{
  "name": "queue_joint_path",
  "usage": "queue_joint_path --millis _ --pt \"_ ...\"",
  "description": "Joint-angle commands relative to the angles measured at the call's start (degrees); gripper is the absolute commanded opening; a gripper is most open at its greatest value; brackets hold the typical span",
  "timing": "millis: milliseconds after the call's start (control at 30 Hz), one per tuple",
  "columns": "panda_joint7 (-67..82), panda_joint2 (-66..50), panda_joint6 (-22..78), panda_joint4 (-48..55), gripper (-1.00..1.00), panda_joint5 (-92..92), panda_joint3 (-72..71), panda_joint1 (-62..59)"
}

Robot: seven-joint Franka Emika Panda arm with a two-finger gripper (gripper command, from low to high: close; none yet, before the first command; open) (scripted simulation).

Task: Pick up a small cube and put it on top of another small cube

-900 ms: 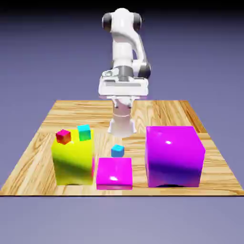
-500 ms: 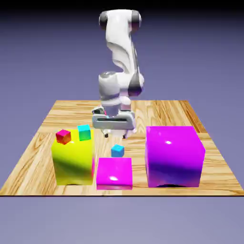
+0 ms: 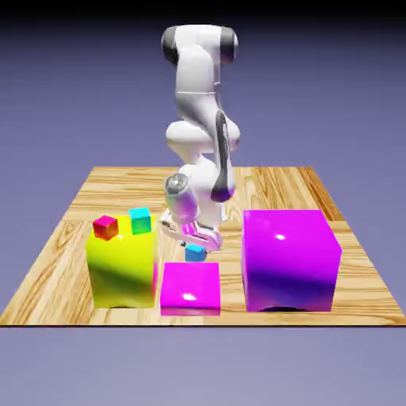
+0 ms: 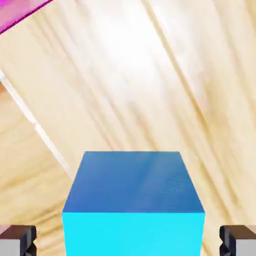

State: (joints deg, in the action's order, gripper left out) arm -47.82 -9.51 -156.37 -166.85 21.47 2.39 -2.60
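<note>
The small cube [image 3: 196, 255], sky-blue with a lighter cyan face, rests on the wooden table [image 3: 71, 238] just behind the low magenta block [image 3: 190, 288]. My gripper [image 3: 193, 247] has come down over it, tilted, with one finger on each side. In the hand view the small cube [image 4: 134, 200] fills the space between my grey fingertips [image 4: 17, 240], and a gap shows on both sides. The gripper [image 4: 129, 241] is open and touches nothing. A tiny red cube [image 3: 105, 227] and a tiny cube with a green face [image 3: 140, 220] sit on top of the yellow block [image 3: 121, 270].
A large magenta block [image 3: 290, 260] stands at the exterior view's right, close to the small cube. The yellow block is at the exterior view's left, beside the low magenta block. A magenta corner [image 4: 20, 12] shows at the hand view's top left.
The arm has bent forward and lowered the hand from well above the table down to the small cube, so the fingers now straddle it. No cube has moved.
</note>
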Motion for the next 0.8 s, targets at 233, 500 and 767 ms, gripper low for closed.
queue_joint_path --millis 233,500,767 --pt "-7.1 12.4 11.8 0.0 -1.00 -10.1 6.6 2.8" --pt "-1.4 16.8 18.3 9.9 -1.00 -21.8 2.9 3.7" --pt "2.1 23.0 19.1 26.2 -1.00 -31.0 1.2 -6.7"
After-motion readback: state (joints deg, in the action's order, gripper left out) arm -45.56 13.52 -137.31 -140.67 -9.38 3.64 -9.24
